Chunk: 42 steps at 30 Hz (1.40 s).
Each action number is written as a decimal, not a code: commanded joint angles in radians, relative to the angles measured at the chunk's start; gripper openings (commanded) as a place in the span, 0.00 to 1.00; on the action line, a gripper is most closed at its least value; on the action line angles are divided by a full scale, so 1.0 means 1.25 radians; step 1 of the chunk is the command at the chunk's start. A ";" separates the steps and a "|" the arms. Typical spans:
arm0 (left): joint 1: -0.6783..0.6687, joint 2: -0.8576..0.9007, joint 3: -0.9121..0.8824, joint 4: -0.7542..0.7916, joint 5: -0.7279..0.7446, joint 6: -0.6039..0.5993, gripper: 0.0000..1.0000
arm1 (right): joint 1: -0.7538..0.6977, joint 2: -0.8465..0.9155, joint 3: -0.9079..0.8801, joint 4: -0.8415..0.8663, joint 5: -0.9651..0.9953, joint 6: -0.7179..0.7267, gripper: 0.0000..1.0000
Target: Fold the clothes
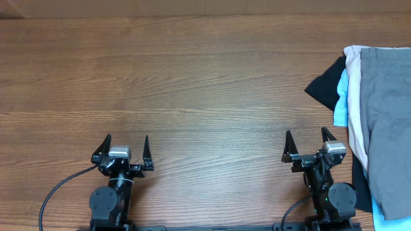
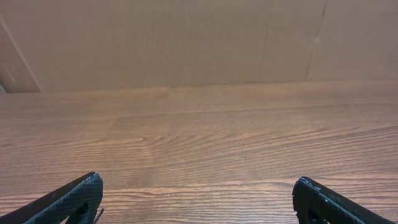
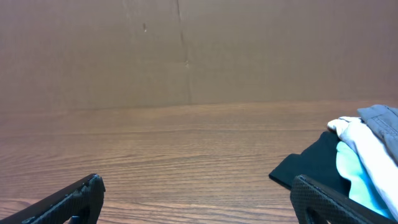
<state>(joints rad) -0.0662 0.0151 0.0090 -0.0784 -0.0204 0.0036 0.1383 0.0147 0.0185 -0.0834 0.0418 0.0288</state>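
The clothes lie in a stack at the table's right edge: grey shorts (image 1: 387, 122) on top, over a beige piece (image 1: 354, 96), a light-blue piece (image 1: 341, 106) and a black piece (image 1: 324, 86). The right wrist view shows the same pile at its right side, with the black piece (image 3: 311, 165), the light-blue piece (image 3: 357, 174) and the grey shorts (image 3: 382, 121). My right gripper (image 1: 307, 140) (image 3: 196, 190) stands open just left of the pile, holding nothing. My left gripper (image 1: 126, 145) (image 2: 198, 190) stands open over bare wood at the front left.
The wooden table (image 1: 192, 83) stretches between and beyond both arms. A brown cardboard wall (image 2: 186, 37) stands at the far edge. A black cable (image 1: 58, 189) trails from the left gripper.
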 commanded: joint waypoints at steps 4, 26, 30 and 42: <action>-0.005 -0.009 -0.003 0.003 -0.010 0.015 1.00 | 0.003 -0.009 -0.009 0.002 0.007 -0.003 1.00; -0.005 -0.009 -0.003 0.003 -0.010 0.015 1.00 | 0.003 -0.009 -0.009 0.002 0.007 -0.003 1.00; -0.005 -0.009 -0.003 0.003 -0.010 0.015 1.00 | 0.003 -0.009 -0.009 0.002 0.007 -0.003 1.00; -0.005 -0.009 -0.003 0.003 -0.010 0.015 1.00 | 0.003 -0.009 -0.008 0.020 0.028 0.024 1.00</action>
<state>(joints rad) -0.0662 0.0151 0.0090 -0.0784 -0.0204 0.0036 0.1383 0.0147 0.0185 -0.0753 0.0605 0.0319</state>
